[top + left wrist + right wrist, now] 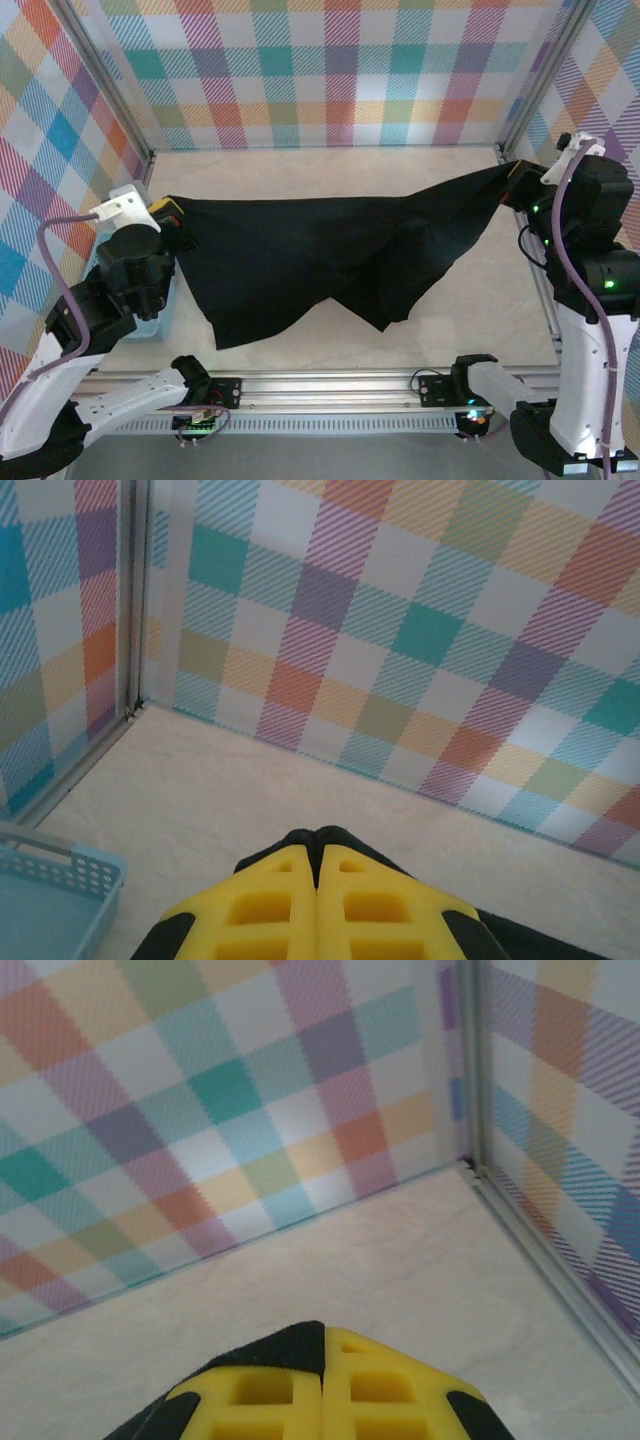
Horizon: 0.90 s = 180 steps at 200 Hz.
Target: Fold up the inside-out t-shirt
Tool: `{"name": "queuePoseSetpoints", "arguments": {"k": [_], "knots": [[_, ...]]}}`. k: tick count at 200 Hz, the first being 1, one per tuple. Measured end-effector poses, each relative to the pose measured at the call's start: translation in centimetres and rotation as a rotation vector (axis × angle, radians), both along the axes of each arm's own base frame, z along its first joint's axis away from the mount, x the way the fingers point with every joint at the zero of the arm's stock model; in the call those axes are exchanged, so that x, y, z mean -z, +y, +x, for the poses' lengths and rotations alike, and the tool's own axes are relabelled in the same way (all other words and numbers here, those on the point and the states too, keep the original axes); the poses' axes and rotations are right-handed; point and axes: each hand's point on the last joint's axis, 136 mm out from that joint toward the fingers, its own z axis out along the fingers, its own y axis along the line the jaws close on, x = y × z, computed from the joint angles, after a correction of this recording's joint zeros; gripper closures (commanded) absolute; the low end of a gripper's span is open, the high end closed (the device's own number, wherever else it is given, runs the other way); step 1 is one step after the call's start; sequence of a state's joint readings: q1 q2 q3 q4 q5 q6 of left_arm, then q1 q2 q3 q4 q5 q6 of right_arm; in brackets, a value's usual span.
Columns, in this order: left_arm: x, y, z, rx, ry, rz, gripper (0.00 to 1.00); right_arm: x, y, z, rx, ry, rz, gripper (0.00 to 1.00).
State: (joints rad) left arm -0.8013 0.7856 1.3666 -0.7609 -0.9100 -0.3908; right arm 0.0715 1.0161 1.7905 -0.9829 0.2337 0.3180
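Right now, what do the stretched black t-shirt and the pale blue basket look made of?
Black t-shirt: soft matte fabric, likely cotton knit; it sags in limp folds along its lower edge. Pale blue basket: probably moulded plastic, smooth, with a rim pierced by small holes.

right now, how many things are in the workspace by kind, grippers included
black soft fabric t-shirt: 1
light blue plastic mesh basket: 1
yellow-fingered grippers, left gripper and right gripper, both shut on the shirt: 2
total: 4
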Motion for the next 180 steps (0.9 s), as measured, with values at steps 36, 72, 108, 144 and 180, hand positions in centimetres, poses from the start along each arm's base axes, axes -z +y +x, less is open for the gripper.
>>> {"name": "queuePoseSetpoints", "arguments": {"k": [36,72,108,144,180], "knots": [[-3.4,0.9,-1.5,0.049,-0.057,-0.013,1.0,-4.0,1.6,-1.3,-0.103,-0.096,0.004,1.0],[-7.9,2.3,-4.2,0.134,-0.166,-0.064,1.0,-11.3,2.1,-6.3,-0.155,-0.326,-0.008,1.0],[-12.1,3.7,-7.7,0.25,-0.296,-0.137,1.0,-16.8,2.6,-13.6,-0.21,-0.572,-0.026,1.0],[-14.8,3.5,-10.6,0.344,-0.38,-0.167,1.0,-20.5,2.6,-19.9,-0.23,-0.769,-0.041,1.0],[-16.5,3.7,-12.6,0.345,-0.437,-0.171,1.0,-21.4,2.3,-20.0,-0.211,-0.8,-0.048,1.0]]}}
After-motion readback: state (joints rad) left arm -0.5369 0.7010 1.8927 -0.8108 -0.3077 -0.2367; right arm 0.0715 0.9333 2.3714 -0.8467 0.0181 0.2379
